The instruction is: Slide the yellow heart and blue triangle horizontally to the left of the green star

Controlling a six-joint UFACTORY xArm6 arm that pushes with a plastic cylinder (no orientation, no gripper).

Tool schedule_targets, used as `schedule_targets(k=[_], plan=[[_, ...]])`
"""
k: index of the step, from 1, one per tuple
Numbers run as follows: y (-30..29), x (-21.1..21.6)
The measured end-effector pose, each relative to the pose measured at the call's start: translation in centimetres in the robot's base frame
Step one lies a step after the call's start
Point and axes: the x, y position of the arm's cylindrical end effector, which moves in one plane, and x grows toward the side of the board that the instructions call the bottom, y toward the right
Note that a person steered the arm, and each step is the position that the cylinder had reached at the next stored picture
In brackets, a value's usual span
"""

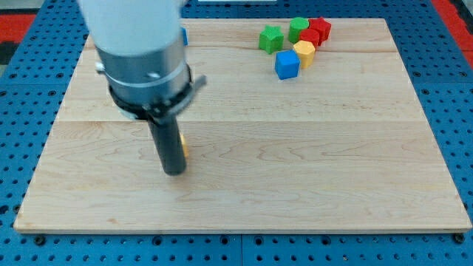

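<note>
Tip (pixel 174 171) touching yellow heart (pixel 182 147) (mostly hidden) — blue triangle (pixel 184 35) top-left.

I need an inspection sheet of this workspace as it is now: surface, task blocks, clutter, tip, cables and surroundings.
Surface: wooden board, flat.
Job's things: yellow heart almost hidden behind the rod; blue triangle mostly hidden behind the arm at the view's top; green star.
Clutter: blue cube, yellow block, red blocks, green block, clustered by the star.
Tip: my tip just in front of the heart.
Cables: nothing seen.
Surroundings: blue pegboard.
</note>
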Motion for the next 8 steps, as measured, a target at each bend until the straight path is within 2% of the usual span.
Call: schedule_targets(k=[2, 3, 4, 6, 8], plan=[[-3.0, -11.3], [-5.0, -15.6], [-4.8, -16.1], [-3.7, -21.5], [-3.4, -21.8]])
